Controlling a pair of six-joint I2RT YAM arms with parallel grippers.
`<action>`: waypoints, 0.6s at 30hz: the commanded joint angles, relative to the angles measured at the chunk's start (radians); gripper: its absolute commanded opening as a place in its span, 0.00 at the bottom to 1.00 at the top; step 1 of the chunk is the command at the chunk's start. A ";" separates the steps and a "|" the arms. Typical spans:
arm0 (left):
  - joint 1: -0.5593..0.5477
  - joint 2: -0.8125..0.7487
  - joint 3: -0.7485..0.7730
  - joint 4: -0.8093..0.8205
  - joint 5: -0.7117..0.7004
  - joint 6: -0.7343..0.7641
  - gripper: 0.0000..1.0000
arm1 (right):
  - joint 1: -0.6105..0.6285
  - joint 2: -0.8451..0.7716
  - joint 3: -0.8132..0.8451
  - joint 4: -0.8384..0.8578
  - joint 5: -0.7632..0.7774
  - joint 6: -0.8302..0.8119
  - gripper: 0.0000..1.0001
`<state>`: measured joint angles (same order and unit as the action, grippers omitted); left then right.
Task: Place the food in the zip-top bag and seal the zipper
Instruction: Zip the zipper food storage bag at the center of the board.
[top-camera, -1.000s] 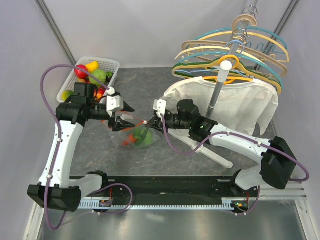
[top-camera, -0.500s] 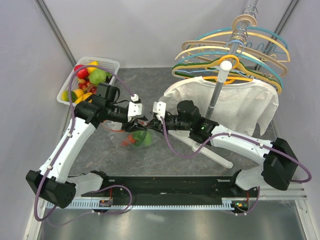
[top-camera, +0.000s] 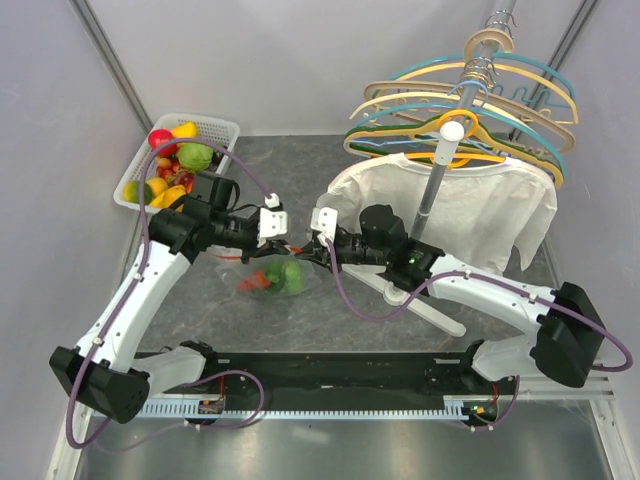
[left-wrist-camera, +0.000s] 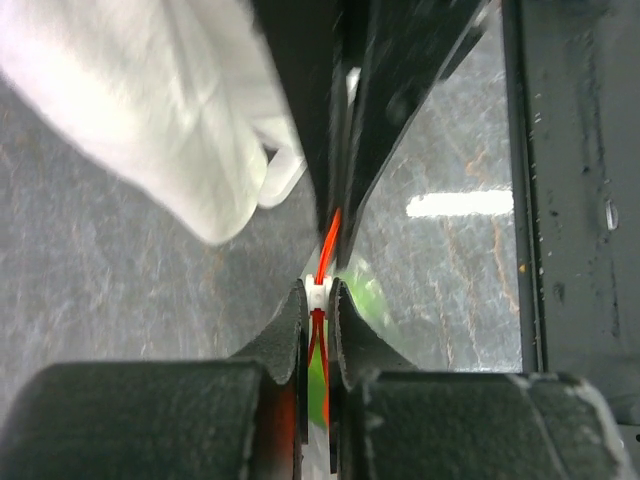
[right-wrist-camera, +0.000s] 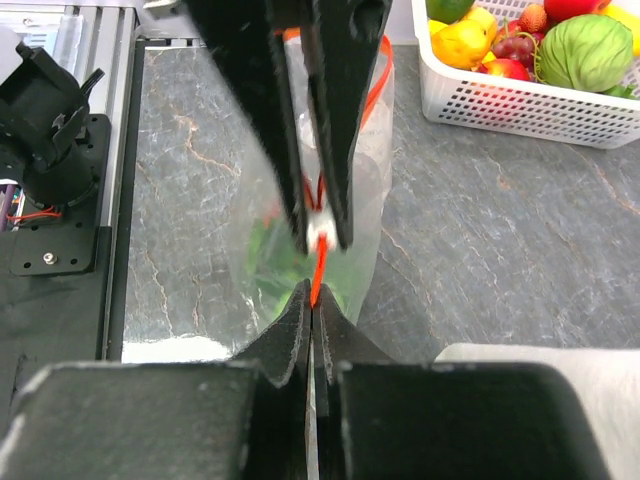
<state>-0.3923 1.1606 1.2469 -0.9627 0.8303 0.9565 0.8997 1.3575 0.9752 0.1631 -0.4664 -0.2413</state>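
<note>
The zip-top bag (top-camera: 262, 270) hangs over the grey table between my two grippers, with green and red food (top-camera: 281, 277) inside it. My left gripper (top-camera: 286, 246) is shut on the white slider (left-wrist-camera: 317, 294) of the red zipper (left-wrist-camera: 331, 236). My right gripper (top-camera: 309, 256) faces it from close by and is shut on the zipper (right-wrist-camera: 318, 272) strip end. In the right wrist view the left fingers (right-wrist-camera: 338, 120) pinch the slider (right-wrist-camera: 320, 228) just ahead of my right gripper (right-wrist-camera: 313, 300), and green food (right-wrist-camera: 262, 252) shows through the bag (right-wrist-camera: 365, 190).
A white lattice basket (top-camera: 225, 130) at the back left holds several more toy fruits (top-camera: 195, 155). A rack of hangers (top-camera: 465, 110) with a white shirt (top-camera: 480, 215) stands at the back right; its base bar (top-camera: 420, 305) lies under the right arm.
My left gripper came down a little at the bag's mouth and shut on the zipper slider. The right gripper kept its hold on the zipper strip.
</note>
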 joint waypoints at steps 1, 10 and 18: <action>0.081 -0.022 -0.015 -0.046 -0.134 0.011 0.02 | 0.002 -0.093 -0.023 0.036 -0.012 -0.026 0.00; 0.297 0.001 0.031 -0.177 -0.168 0.194 0.02 | -0.002 -0.156 -0.069 -0.005 0.012 -0.058 0.00; 0.474 0.034 0.054 -0.254 -0.197 0.318 0.02 | -0.013 -0.208 -0.096 -0.046 0.031 -0.067 0.00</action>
<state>0.0013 1.1824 1.2671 -1.1862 0.7864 1.1503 0.8982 1.2198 0.8860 0.1383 -0.4274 -0.2867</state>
